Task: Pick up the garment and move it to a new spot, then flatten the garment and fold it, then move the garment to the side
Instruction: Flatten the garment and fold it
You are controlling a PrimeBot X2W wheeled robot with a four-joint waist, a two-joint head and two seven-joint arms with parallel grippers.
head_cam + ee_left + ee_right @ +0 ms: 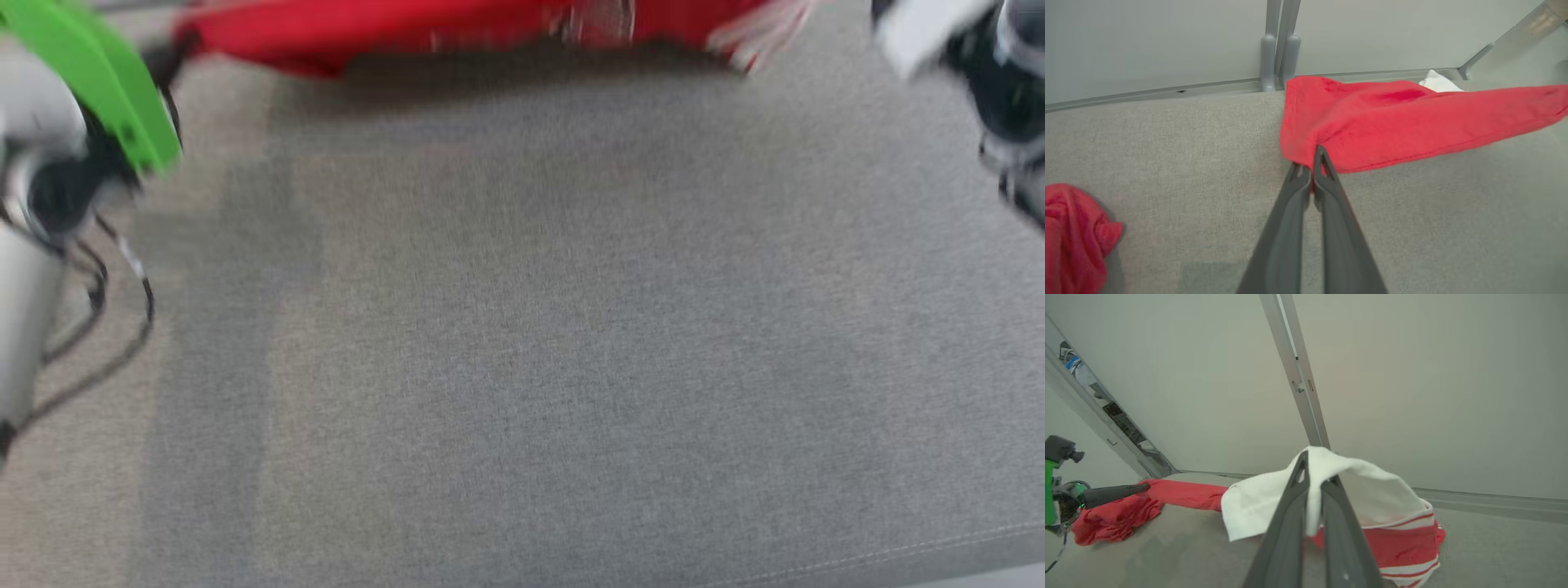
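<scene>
Item: red-and-white garment (424, 33), twelve o'clock, stretched over grey fabric surface (571, 343). Left gripper (1312, 159) clamps its red corner, right gripper (1314, 469) its white edge, both fully closed. Step: relocating. Next, likely: lower evenly, taut.

Grey fabric surface (571, 367), pale wall panels (1147, 41), upright metal post (1283, 41).

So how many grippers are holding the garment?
2. The left gripper is shut on the red edge of the garment. The right gripper is shut on its white part. None is hidden.
</scene>
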